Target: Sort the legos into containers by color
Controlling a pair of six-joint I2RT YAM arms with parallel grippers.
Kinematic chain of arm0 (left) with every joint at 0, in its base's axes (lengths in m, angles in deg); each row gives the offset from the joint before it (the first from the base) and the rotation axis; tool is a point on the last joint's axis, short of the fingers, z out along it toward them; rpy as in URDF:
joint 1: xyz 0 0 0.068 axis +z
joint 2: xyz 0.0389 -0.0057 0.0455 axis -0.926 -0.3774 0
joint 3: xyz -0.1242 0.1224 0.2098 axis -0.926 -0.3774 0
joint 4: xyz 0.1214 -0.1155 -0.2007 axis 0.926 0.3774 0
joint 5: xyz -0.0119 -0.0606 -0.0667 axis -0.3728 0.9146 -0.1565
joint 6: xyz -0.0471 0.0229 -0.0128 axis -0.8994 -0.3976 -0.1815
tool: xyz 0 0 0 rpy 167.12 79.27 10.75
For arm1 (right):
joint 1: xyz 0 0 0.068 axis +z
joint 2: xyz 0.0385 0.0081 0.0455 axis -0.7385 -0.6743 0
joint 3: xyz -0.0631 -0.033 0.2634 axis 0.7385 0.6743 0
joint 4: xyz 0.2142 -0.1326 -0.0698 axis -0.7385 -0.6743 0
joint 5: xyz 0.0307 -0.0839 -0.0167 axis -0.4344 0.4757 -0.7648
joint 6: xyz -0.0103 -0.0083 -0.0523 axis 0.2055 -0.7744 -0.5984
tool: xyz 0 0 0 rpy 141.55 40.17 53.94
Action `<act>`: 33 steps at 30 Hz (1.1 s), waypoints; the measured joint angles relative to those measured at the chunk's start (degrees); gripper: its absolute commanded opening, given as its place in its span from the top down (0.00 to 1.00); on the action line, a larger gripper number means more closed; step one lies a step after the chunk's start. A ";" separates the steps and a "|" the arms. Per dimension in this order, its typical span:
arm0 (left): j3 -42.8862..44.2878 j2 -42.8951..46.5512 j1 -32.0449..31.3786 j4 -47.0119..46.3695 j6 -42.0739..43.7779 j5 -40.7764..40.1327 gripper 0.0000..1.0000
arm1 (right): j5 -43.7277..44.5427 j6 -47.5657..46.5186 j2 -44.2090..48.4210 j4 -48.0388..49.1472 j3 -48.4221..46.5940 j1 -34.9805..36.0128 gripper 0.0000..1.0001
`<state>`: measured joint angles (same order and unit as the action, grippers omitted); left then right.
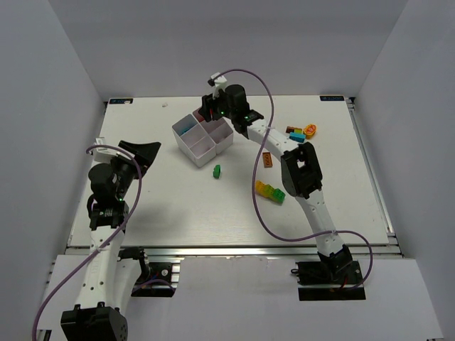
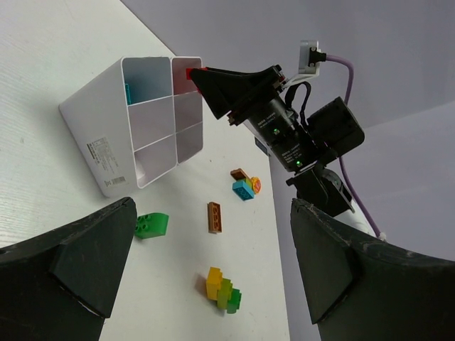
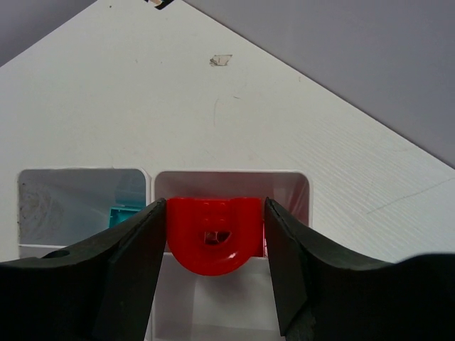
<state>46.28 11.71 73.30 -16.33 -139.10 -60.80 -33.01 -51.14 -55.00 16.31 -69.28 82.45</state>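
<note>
In the right wrist view my right gripper (image 3: 215, 207) is opening around a red lego (image 3: 213, 238), a rounded piece between both fingers. It hangs over the back compartment of the white six-part container (image 3: 231, 172). A teal lego (image 3: 125, 213) lies in the compartment to its left. From above, the right gripper (image 1: 211, 109) is over the container's (image 1: 186, 146) far corner. My left gripper (image 1: 139, 152) is open and holds nothing, off to the container's left. Loose legos lie on the table: a green one (image 1: 217, 170), a brown-orange one (image 1: 266, 159), a yellow-green stack (image 1: 270, 190) and a blue-orange cluster (image 1: 301, 133).
The right arm (image 1: 302, 174) arches over the loose legos on the right half of the table. The left wrist view shows the container's side wall (image 2: 106, 153), the green lego (image 2: 151, 225), the brown brick (image 2: 214, 217) and the yellow-green stack (image 2: 223, 289).
</note>
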 measured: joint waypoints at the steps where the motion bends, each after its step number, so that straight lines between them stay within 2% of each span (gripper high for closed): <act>1: 0.00 0.02 0.00 0.17 0.09 0.00 0.02 | 0.26 0.00 -0.13 0.17 -0.09 0.04 0.38; 9: -0.02 0.28 0.00 0.94 0.42 -0.02 0.02 | 0.83 -0.24 -1.33 1.55 -0.44 0.48 0.31; 17: -0.02 0.33 0.00 1.03 0.55 -0.02 0.02 | 0.72 -0.72 -1.14 3.34 1.11 0.52 0.31; 20: 0.00 0.33 0.00 0.90 0.52 -0.04 0.02 | -0.61 -3.34 3.37 5.53 8.83 0.35 0.21; 21: 0.00 0.33 0.00 0.83 0.52 -0.11 0.02 | -1.22 -4.83 6.32 6.14 13.20 0.20 0.11; 25: 0.07 0.33 0.00 0.28 0.55 -1.05 0.02 | -3.48 -9.86 19.91 8.63 28.63 -1.07 0.11; 29: 0.22 0.35 0.00 -0.61 0.90 -1.73 0.02 | -9.07 -10.97 28.65 1.88 27.47 -6.21 0.11; 32: 0.22 0.28 0.00 -2.27 0.94 -1.11 0.02 | -12.33 -10.75 33.73 -4.52 26.80 -13.40 0.20; 33: 0.22 0.24 0.00 -3.02 0.94 -0.55 0.03 | -13.00 -10.82 35.93 -6.58 28.15 -16.44 0.30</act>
<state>46.50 11.95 73.30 -19.35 -138.16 -61.34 -46.02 -61.96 -19.07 9.73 -41.13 66.02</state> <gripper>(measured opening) 0.982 0.823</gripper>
